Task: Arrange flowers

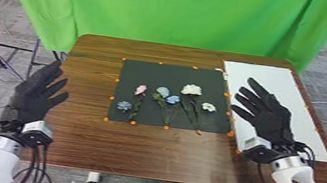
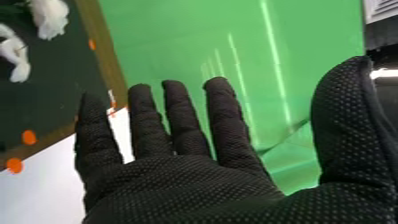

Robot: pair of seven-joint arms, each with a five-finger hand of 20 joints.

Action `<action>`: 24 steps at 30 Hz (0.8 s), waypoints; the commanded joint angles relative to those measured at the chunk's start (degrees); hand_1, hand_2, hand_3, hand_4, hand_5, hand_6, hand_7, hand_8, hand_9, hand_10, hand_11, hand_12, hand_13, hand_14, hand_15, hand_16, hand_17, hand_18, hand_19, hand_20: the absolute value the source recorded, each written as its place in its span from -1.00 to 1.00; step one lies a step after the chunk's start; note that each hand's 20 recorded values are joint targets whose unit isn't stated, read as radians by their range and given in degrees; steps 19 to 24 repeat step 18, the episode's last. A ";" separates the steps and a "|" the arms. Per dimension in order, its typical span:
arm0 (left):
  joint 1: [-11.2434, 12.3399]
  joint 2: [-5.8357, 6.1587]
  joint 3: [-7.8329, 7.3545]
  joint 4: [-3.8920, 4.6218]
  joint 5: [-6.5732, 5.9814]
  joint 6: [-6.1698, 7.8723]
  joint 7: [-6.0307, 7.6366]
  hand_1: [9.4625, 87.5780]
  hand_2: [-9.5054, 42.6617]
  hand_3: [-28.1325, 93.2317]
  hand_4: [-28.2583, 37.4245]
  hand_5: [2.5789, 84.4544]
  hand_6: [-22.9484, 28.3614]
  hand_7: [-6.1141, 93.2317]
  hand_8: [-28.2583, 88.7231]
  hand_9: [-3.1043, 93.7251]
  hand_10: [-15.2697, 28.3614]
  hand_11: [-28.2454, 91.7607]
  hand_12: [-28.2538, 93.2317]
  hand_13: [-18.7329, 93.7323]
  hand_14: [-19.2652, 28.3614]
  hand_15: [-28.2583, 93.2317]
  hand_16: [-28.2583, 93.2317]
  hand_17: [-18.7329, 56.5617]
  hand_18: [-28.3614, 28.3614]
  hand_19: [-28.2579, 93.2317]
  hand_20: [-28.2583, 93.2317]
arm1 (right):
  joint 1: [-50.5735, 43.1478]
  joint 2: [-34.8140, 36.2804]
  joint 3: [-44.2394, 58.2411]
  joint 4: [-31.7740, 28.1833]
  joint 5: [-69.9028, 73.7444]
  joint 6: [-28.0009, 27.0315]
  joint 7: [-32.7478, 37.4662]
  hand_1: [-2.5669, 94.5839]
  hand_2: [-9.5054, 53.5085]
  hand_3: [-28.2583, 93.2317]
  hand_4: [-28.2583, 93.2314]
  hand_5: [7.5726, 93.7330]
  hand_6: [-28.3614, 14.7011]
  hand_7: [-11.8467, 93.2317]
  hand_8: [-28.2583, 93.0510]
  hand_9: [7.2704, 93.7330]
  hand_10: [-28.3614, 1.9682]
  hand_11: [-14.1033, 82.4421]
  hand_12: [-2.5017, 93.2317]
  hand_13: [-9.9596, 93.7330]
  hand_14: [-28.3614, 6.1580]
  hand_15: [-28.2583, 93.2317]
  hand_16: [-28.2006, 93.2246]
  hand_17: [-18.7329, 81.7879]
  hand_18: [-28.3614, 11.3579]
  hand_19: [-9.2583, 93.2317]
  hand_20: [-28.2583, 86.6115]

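In the head view the right hand (image 1: 268, 115) is held open over the white sheet, to the right of the flowers. The left hand (image 1: 32, 96) is open at the table's left edge. Several flowers lie on the dark mat (image 1: 158, 71): a blue one (image 1: 124, 106) at the left, a pink one (image 1: 140, 89), light blue ones (image 1: 173, 100) in the middle, a large white one (image 1: 192, 90) and a small white one (image 1: 209, 107). Neither hand touches them. In the right wrist view the right hand (image 2: 182, 182) has straight fingers and holds nothing; white blossoms (image 2: 51, 17) lie beyond it on the mat.
A white sheet (image 1: 272, 85) covers the table's right side, next to the mat. Orange dots mark the borders of mat and sheet. The brown table (image 1: 161, 152) ends at a green curtain (image 1: 187, 17) behind. A tripod stands on the floor at the left.
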 commanded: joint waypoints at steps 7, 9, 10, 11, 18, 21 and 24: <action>0.42 1.46 -0.22 0.25 -0.36 1.49 0.63 -0.66 -0.74 0.59 -1.00 -0.62 -0.06 -0.46 -0.70 -0.63 0.08 -0.42 -0.16 -0.50 0.31 -0.31 -0.41 -0.87 0.66 0.04 -0.41 | 1.37 4.30 -1.41 1.79 2.12 5.26 2.99 -0.71 -0.49 0.75 -0.94 -0.51 0.13 -0.54 -0.66 -0.46 -0.06 -0.66 -0.44 -0.36 -0.04 -0.55 0.08 -0.63 -0.53 -0.18 -0.14; 0.68 0.76 -0.19 0.11 -0.67 1.61 1.05 -0.66 -0.74 0.58 -1.00 -0.62 -0.06 -0.46 -0.70 -0.62 0.08 -0.42 -0.16 -0.50 0.31 -0.31 -0.41 -0.88 0.66 0.04 -0.41 | 1.32 4.38 -1.64 1.89 2.65 5.37 3.81 -0.72 -0.48 0.75 -0.94 -0.49 0.13 -0.53 -0.67 -0.44 -0.08 -0.64 -0.44 -0.35 -0.04 -0.54 0.07 -0.62 -0.53 -0.16 -0.14; 0.78 0.61 0.07 0.07 -0.83 2.04 1.39 -0.66 -0.74 0.59 -1.00 -0.62 -0.06 -0.46 -0.70 -0.62 0.08 -0.42 -0.16 -0.50 0.31 -0.31 -0.41 -0.87 0.66 0.04 -0.41 | 1.34 4.20 -1.70 2.00 2.77 5.16 4.13 -0.72 -0.48 0.76 -0.94 -0.49 0.13 -0.53 -0.67 -0.44 -0.08 -0.64 -0.44 -0.35 -0.04 -0.54 0.07 -0.62 -0.53 -0.15 -0.13; 1.19 0.40 -0.07 -0.07 -0.78 2.08 1.43 -0.66 -0.74 0.59 -1.00 -0.62 -0.06 -0.46 -0.70 -0.62 0.08 -0.42 -0.16 -0.50 0.31 -0.31 -0.42 -0.87 0.66 0.04 -0.40 | 1.44 4.12 -1.94 2.11 3.10 5.20 4.50 -0.72 -0.47 0.76 -0.94 -0.49 0.13 -0.52 -0.67 -0.44 -0.08 -0.63 -0.45 -0.34 -0.04 -0.54 0.07 -0.62 -0.53 -0.14 -0.13; -0.62 1.15 0.54 0.61 -0.46 1.46 1.37 -0.66 -0.74 0.59 -1.00 -0.61 -0.06 -0.45 -0.70 -0.61 0.09 -0.40 -0.17 -0.49 0.31 -0.30 -0.42 -0.86 0.66 0.05 -0.40 | 4.84 7.41 -3.71 5.26 4.21 6.16 4.86 -0.71 -0.46 0.76 -0.94 -0.49 0.12 -0.51 -0.67 -0.43 -0.10 -0.62 -0.46 -0.33 -0.04 -0.52 0.06 -0.62 -0.54 -0.13 -0.13; -0.62 1.15 0.54 0.61 -0.46 1.46 1.37 -0.66 -0.74 0.59 -1.00 -0.61 -0.06 -0.45 -0.70 -0.61 0.09 -0.40 -0.17 -0.49 0.31 -0.30 -0.42 -0.86 0.66 0.05 -0.40 | 4.84 7.41 -3.71 5.26 4.21 6.16 4.86 -0.71 -0.46 0.76 -0.94 -0.49 0.12 -0.51 -0.67 -0.43 -0.10 -0.62 -0.46 -0.33 -0.04 -0.52 0.06 -0.62 -0.54 -0.13 -0.13; -0.62 1.15 0.54 0.61 -0.46 1.46 1.37 -0.66 -0.74 0.59 -1.00 -0.61 -0.06 -0.45 -0.70 -0.61 0.09 -0.40 -0.17 -0.49 0.31 -0.30 -0.42 -0.86 0.66 0.05 -0.40 | 4.84 7.41 -3.71 5.26 4.21 6.16 4.86 -0.71 -0.46 0.76 -0.94 -0.49 0.12 -0.51 -0.67 -0.43 -0.10 -0.62 -0.46 -0.33 -0.04 -0.52 0.06 -0.62 -0.54 -0.13 -0.13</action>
